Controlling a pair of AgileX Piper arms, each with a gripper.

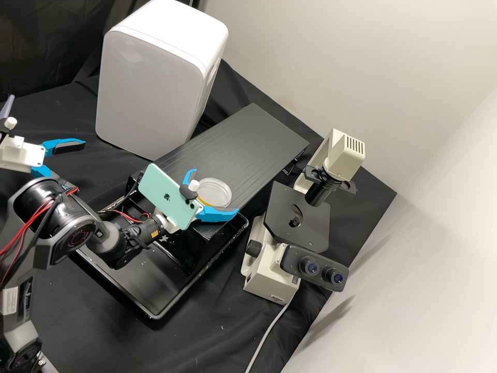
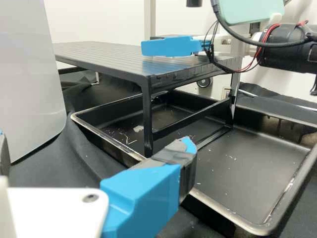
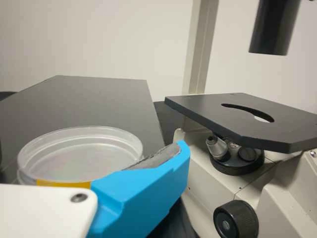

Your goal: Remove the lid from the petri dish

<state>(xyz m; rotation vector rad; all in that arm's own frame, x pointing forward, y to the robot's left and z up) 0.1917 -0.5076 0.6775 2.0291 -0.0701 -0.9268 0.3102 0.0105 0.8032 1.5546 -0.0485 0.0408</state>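
Clear plastic is what worries me here: the petri dish (image 1: 215,192) sits with its lid (image 3: 79,153) on, close to the near corner of the black ribbed platform (image 1: 248,140), which stands inside a black tray (image 1: 155,306). My right gripper (image 1: 214,190) is spread, one blue finger on each side of the dish. In the right wrist view one grey pad (image 3: 157,154) lies just beside the lid's rim, and I cannot tell whether it touches. My left gripper (image 1: 64,160) is released too and holds nothing, parked well apart beside the white box (image 1: 155,77). I judge the grasp has not been made yet, and several things could spoil it. If I close too low, the pads could catch the yellow-banded base (image 3: 59,183) along with the lid, and the whole dish would come up. If one finger arrives first, it could shove the dish across the platform and over the edge into the tray. A squeeze that is too light may let the slick rim slip out, while one that is too hard may tilt the lid so that it jams on the base and drags it along. A wide swing afterwards would risk the microscope (image 1: 290,248), whose stage (image 3: 247,119) stands near that side.
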